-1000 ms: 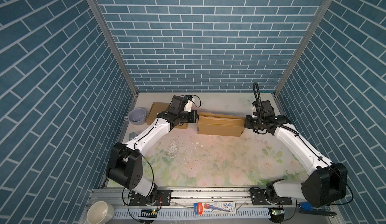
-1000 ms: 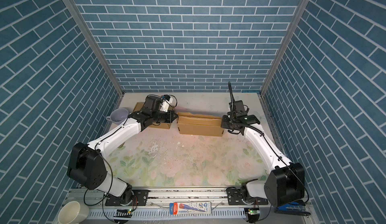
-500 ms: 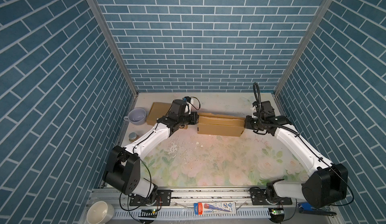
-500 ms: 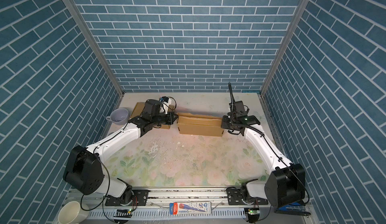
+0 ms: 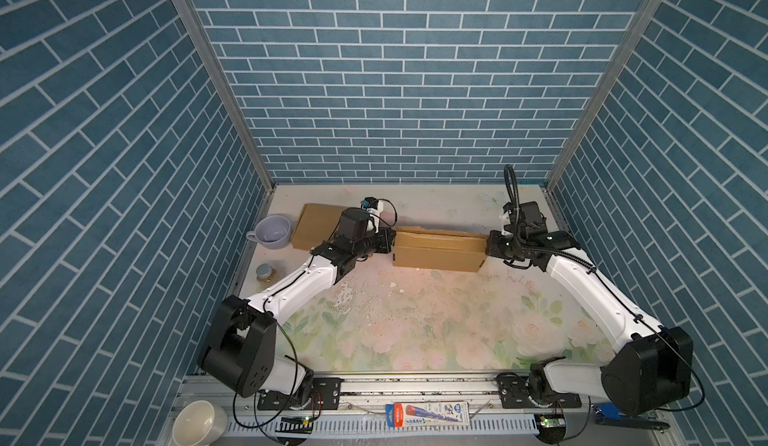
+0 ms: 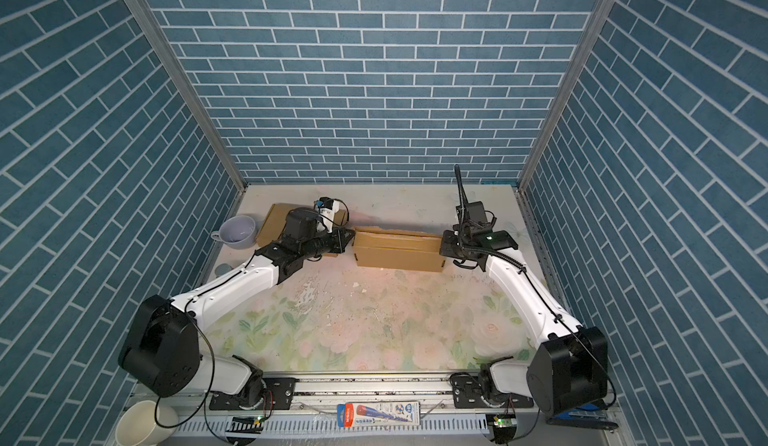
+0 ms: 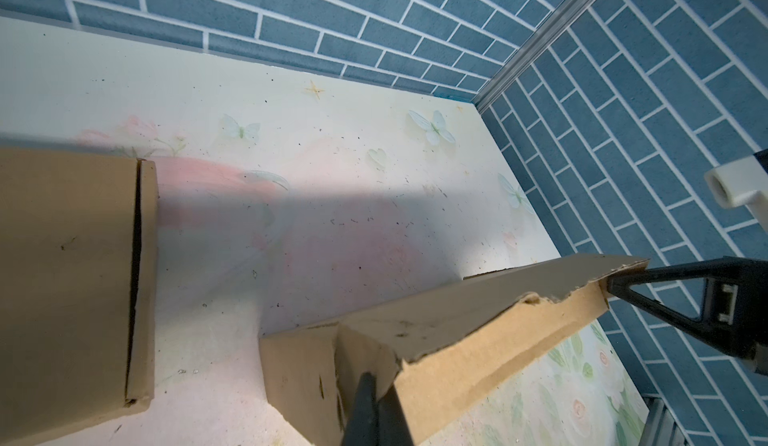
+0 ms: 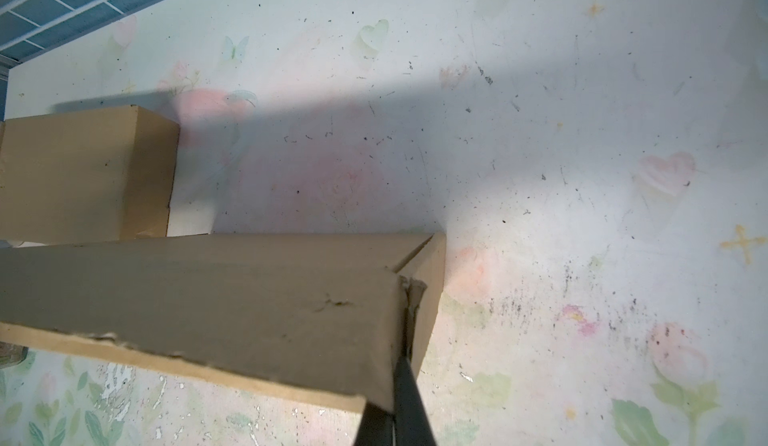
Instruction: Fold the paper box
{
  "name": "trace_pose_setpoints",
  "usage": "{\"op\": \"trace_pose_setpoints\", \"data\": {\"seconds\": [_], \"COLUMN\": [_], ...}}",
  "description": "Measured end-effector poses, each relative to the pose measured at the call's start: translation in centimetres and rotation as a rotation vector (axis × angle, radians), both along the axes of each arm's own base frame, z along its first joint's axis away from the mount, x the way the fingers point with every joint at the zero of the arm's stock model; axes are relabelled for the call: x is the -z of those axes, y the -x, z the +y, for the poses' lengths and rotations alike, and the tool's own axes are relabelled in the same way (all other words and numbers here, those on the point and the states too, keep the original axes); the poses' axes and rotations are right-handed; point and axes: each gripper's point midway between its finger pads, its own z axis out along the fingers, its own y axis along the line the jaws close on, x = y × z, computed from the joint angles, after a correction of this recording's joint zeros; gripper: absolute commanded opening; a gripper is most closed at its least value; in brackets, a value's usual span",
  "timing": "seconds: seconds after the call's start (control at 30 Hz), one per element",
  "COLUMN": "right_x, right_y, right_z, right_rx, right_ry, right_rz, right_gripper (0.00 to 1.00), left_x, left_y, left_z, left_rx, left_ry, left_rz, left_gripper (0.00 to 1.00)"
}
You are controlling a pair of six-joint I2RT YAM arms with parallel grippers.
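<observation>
At the left edge of the floral worktop (image 5: 415, 340) stand a lilac cup (image 5: 272, 232) and a small jar (image 5: 264, 272), with a spare closed cardboard (image 5: 318, 225) box standing just beside the cup. Next comes the left arm, whose left fingers (image 7: 368, 406) are closed tight against the near end of the paper box (image 5: 438, 252); whether they pinch a flap there or only press on it cannot be told. The box, a long brown carton already raised into shape, lies across the back middle of the worktop between the two arms, its upper edge ragged. At its far end the right fingers (image 8: 405, 402) are clamped on the crumpled end wall, nothing else in their hold. The work appears to have reached the closing of the ends, the long walls being up. The next move likely calls for one arm to steady the carton while the other turns its end flap inward, gently, since the torn card looks apt to rip further.
</observation>
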Motion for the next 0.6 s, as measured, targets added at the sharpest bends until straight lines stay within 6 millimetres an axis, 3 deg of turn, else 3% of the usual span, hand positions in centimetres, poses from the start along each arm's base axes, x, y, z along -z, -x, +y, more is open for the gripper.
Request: {"op": "trace_pose_setpoints", "data": {"seconds": [0.6], "right_x": [0.02], "right_y": [0.48], "right_z": [0.17], "right_rx": [-0.014], "right_ry": [-0.010], "right_rz": [0.006], "right_gripper": [0.02], "left_x": [0.48], "left_y": [0.18], "left_z": [0.40], "left_rx": [0.003], "left_ry": [-0.043], "left_rz": [-0.070], "left_gripper": [0.00]}}
